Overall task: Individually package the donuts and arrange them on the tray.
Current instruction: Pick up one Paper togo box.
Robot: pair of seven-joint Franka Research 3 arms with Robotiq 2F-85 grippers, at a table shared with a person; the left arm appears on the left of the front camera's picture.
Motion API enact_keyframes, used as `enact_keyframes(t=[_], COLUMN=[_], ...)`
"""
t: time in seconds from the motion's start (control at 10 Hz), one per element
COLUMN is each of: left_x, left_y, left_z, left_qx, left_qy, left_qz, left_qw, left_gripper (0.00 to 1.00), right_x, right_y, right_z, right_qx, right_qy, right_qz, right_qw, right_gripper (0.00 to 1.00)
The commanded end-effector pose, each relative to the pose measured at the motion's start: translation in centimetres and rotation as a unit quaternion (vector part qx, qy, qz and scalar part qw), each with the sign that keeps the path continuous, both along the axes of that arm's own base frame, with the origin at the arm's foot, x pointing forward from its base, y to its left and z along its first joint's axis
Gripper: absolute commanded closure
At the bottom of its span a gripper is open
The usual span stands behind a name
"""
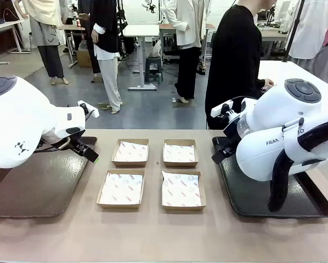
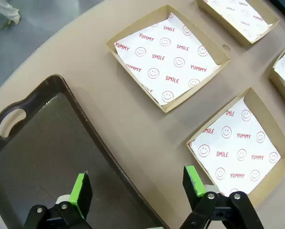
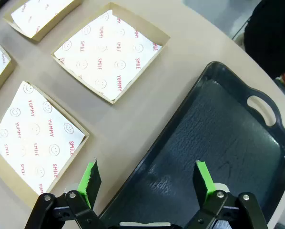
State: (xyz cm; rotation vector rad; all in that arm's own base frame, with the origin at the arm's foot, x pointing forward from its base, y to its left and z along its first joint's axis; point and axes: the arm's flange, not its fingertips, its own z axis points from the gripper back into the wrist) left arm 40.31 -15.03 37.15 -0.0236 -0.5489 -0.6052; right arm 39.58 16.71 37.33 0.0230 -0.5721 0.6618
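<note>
the left gripper (image 2: 135,183) hangs with its jaws spread wide and nothing between the green pads (image 2: 81,188). in its wrist view one finger sits above the brown tray (image 2: 47,143) and the other above the table (image 1: 153,235), beside the corner of a cardboard box. the right gripper (image 3: 146,171) is just as wide apart and has hold of nothing. one of its fingers is over the dark tray (image 3: 228,133), the other over the bare table just off the tray's rim.

from the front, the brown tray lies at the robot's left and the dark tray at its right, each partly under its own arm. both trays have a cut-out handle at the end (seen clearly from the wrists). between the trays four shallow boxes stand in a two-by-two block, close together but apart: the far-left box (image 1: 130,152), the far-right box (image 1: 180,153), the near-left box (image 1: 122,189) and the near-right box (image 1: 183,190). each is lined with white paper printed in red with "smile", "yummy" and small smiling faces. the near-right box's paper sits a little askew.

a person in a black top (image 1: 235,60) stands at the far side of the table, behind the right arm (image 1: 279,142). where the donuts are i cannot tell.
</note>
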Motion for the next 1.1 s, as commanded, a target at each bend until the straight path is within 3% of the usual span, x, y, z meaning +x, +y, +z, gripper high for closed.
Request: enact_keyframes(t=[0.0, 1.0], left_x=[-0.01, -0.01], left_y=[-0.01, -0.01], left_z=[0.00, 0.00], left_qx=[0.000, 0.000], left_qy=[0.000, 0.000], left_qz=[0.000, 0.000], left_qw=[1.000, 1.000], left_gripper=[0.00, 0.00], right_x=[0.00, 0.00], right_y=[0.00, 0.00], right_z=[0.00, 0.00], right_qx=[0.000, 0.000], right_qy=[0.000, 0.000], right_qz=[0.000, 0.000], right_qw=[1.000, 1.000], right_gripper=[0.00, 0.00])
